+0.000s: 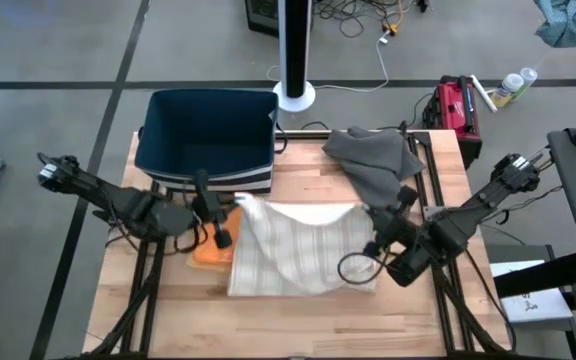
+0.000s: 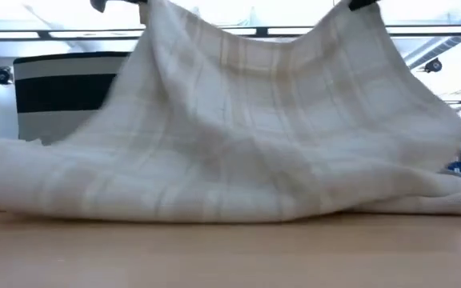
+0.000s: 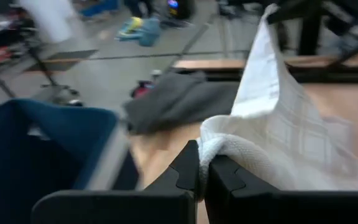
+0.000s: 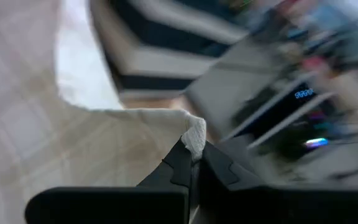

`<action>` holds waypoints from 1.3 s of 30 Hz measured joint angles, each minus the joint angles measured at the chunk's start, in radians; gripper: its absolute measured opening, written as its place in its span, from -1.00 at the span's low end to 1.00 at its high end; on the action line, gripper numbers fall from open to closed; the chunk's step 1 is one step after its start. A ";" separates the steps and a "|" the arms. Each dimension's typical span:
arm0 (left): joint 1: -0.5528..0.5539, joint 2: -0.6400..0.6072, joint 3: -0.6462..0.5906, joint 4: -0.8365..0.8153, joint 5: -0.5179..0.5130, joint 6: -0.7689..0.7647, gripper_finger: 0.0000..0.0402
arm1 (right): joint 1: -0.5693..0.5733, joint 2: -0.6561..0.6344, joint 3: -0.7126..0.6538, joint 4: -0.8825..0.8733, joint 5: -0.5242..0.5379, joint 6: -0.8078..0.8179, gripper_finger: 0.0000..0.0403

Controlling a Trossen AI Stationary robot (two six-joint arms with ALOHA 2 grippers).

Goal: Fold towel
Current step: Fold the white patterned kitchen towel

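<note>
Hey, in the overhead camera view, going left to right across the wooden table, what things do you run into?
Left gripper shut on the towel's corner, beside a flat orange item → cream checked towel → right gripper shut on its other corner. Farther back: dark blue fabric bin → crumpled grey cloth.

Bystander items around the dark blue fabric bin

The dark blue fabric bin with a black-and-white striped lower band stands at the far left part of the light wooden tabletop. Right of the bin, on the same far edge, lies a crumpled grey cloth. Just in front of the bin an orange flat piece lies on the wood. Behind the bin a white pole on a round base rises from the grey floor; farther right of the cloth sits a red case.
</note>
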 joint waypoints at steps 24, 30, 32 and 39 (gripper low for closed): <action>-0.331 -0.071 -0.004 0.317 0.712 0.223 -1.00 | 0.286 -0.001 0.213 0.597 -0.692 -0.604 -0.99; -0.377 -0.045 0.017 0.395 0.698 0.317 -1.00 | 0.305 -0.001 0.218 0.565 -0.552 -0.658 -0.99; -0.375 -0.041 0.017 0.389 0.606 0.320 -1.00 | 0.290 0.002 0.215 0.496 -0.463 -0.600 -0.99; -0.351 -0.014 0.016 0.257 0.286 0.224 -1.00 | 0.222 0.008 0.151 0.277 -0.345 -0.245 -0.99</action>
